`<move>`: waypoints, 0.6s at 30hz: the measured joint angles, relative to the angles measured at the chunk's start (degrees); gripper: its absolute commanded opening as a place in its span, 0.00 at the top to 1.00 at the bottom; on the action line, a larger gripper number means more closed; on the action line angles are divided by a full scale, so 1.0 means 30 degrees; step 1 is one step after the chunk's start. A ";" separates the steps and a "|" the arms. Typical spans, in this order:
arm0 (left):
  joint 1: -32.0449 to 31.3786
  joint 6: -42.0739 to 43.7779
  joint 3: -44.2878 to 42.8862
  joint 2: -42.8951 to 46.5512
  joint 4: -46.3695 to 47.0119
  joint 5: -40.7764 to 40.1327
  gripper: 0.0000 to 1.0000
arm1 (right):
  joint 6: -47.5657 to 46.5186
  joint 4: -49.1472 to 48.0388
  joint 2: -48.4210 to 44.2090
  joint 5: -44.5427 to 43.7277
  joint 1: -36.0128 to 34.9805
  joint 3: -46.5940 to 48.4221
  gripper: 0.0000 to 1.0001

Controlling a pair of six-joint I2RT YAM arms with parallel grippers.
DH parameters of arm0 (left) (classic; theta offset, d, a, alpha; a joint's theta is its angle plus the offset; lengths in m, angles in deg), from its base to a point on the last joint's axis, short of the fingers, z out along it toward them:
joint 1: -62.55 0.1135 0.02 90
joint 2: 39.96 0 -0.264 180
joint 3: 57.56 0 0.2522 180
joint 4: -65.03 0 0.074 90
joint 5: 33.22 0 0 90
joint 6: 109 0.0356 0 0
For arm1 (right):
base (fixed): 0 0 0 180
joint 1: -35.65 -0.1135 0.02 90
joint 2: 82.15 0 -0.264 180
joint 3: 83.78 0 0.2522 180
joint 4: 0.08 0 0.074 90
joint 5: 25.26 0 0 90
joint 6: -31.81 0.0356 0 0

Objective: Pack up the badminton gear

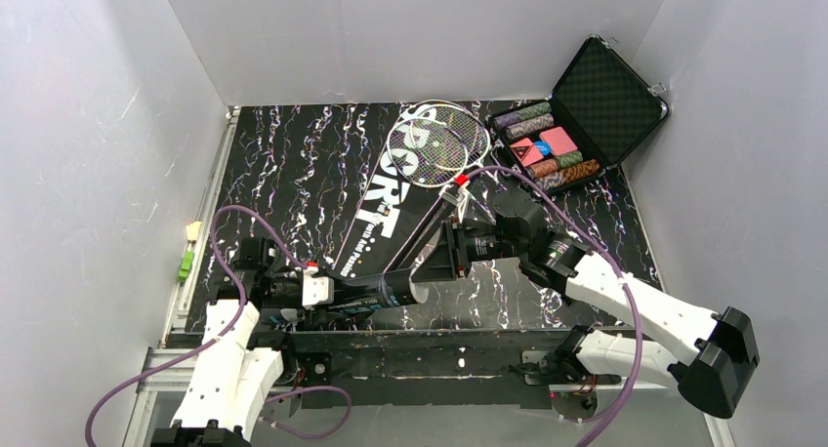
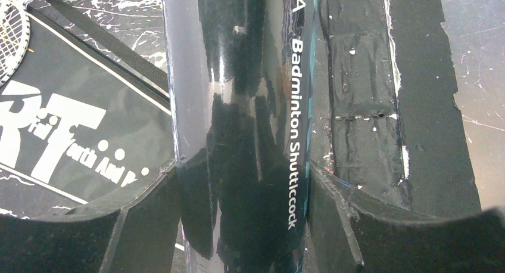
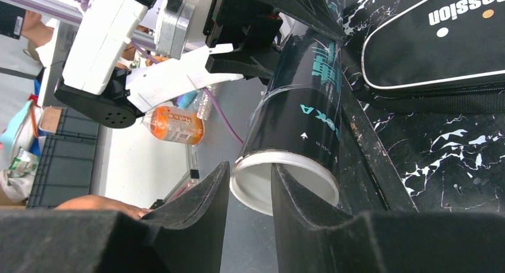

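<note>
White walls [image 1: 410,37] stand around your black table [image 1: 293,164] with white streaks. The long black tube [image 1: 381,293] is held sideways in the air above the near edge of the table, just in front of your arms. Your left gripper [image 2: 244,189] is clamped on the tube, with one finger on each side of it. The white words "Badminton Shuttlecock" run along the tube. Its open end has a white rim and points to your right.

Your right gripper [image 3: 250,183] is at that rim. One finger is outside the rim and one is across the mouth. You cannot tell if it is squeezing.

The black bag [image 1: 386,208] marked "SPORT" lies flat just behind the tube. Two rackets [image 1: 439,140] rest on its far end. An open black case [image 1: 596,96] of poker chips [image 1: 545,146] sits in the far right corner.
</note>
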State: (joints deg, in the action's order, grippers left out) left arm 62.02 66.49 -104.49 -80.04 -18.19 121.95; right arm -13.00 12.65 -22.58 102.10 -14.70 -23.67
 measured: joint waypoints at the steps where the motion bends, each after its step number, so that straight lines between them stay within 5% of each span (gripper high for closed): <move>1: 0.0007 0.0000 0.0000 0.0000 0.0000 -0.0029 0.97 | 0.0073 -0.0117 0.0066 0.0044 0.0015 0.0000 0.60; 18: 0.0117 -0.1370 0.0000 -0.0015 0.0962 -0.0670 0.98 | 0.0889 -0.0809 0.0845 -0.0423 -0.0007 0.0000 0.54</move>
State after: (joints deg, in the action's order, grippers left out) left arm 62.37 62.38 -104.49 -80.08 -15.30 119.94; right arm -10.34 10.22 -20.04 100.83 -14.72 -23.67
